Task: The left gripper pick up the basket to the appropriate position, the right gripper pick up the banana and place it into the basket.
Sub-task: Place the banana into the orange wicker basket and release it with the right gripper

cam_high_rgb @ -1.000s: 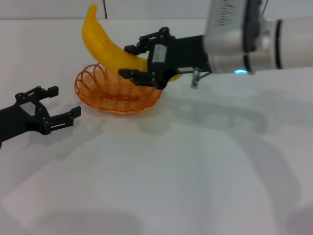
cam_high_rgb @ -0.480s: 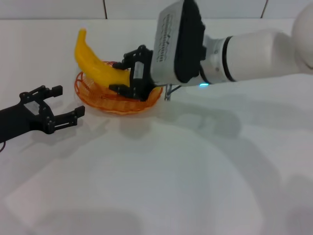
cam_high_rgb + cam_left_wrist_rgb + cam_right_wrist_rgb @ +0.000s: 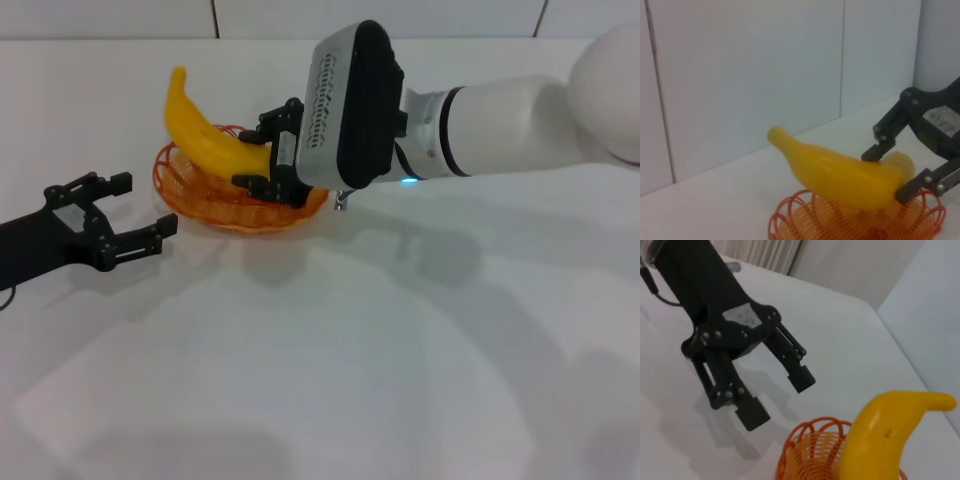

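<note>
- While the white table (image 3: 330, 370) spreads under everything, the bulky white right arm (image 3: 500, 125) reaches across it from the right side of the head view, with a small blue light on its underside near the wrist.
- At that arm's end, the right gripper (image 3: 262, 147) is clamped on the banana (image 3: 212, 135), 1 finger above the fruit and 1 below, as the left wrist view shows plainly (image 3: 887, 167).
- Held this way, the banana (image 3: 840, 172) lies tilted over the basket, its gripped end low over the basket's inside and its free tip rising up past the far left rim; whether it touches the wire I cannot tell.
- Beneath it, the basket (image 3: 195, 195) sits on the table at the middle left of the head view, its orange loops also visible in both wrist views (image 3: 805, 220) (image 3: 815, 450).
- Off to the left of the basket, the left gripper (image 3: 138, 213) rests low near the table with its 2 fingers spread apart and nothing between them, just beside the basket's rim but not touching it; the right wrist view shows it too (image 3: 777, 397).
</note>
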### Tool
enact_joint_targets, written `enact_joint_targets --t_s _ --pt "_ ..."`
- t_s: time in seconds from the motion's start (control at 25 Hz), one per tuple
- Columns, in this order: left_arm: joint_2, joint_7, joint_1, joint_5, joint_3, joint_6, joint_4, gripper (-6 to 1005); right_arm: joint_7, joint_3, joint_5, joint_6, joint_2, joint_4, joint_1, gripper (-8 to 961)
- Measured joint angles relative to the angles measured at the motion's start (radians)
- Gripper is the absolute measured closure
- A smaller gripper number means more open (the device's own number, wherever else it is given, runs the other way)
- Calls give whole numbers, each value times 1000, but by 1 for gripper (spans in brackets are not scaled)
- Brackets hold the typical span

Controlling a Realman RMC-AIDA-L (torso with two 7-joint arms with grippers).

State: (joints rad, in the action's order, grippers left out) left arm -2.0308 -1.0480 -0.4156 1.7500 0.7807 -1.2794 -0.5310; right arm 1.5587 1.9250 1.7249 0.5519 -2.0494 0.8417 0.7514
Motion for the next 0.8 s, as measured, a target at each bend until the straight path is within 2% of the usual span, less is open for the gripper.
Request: enact_joint_targets --t_s 0.8 --pt "0 0 -3 3 0 1 2 119 3 20 -2 -37 -1 -8 3 415"
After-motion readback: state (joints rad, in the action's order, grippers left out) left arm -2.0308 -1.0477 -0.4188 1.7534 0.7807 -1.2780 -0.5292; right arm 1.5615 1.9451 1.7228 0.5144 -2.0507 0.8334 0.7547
